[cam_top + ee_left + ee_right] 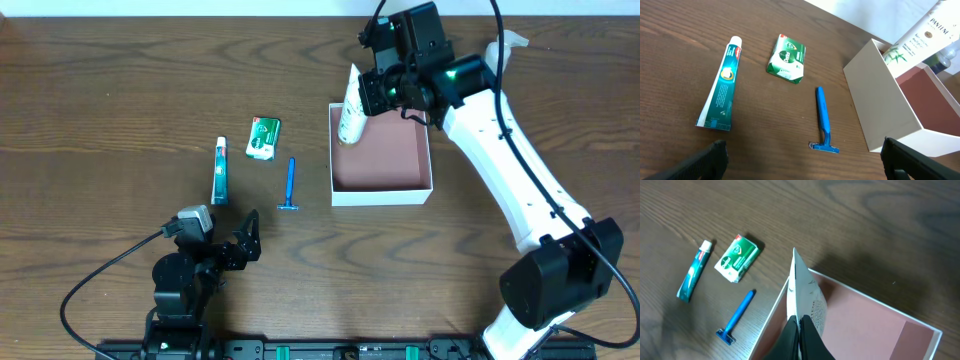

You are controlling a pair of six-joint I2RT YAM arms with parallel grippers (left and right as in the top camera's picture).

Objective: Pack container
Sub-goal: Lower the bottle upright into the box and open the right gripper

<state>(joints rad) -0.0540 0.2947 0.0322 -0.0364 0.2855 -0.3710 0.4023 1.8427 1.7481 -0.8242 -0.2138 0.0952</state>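
The container (381, 193) is a square white-walled box with a pink-brown inside, right of the table's middle; it also shows in the left wrist view (880, 100) and the right wrist view (865, 325). My right gripper (372, 95) is shut on a white Pantene tube (351, 106), held tilted over the container's far left corner (807, 297). My left gripper (243, 240) is open and empty near the front, its fingers (802, 160) spread short of a blue razor (290, 184). A toothpaste tube (220, 170) and a green packet (263, 138) lie left of the container.
The razor (824, 119), toothpaste (722, 85) and green packet (787, 58) lie spaced apart on the dark wood table. The right arm's white links (520, 180) stretch from the front right corner to the container. A black cable (95, 285) loops at the front left.
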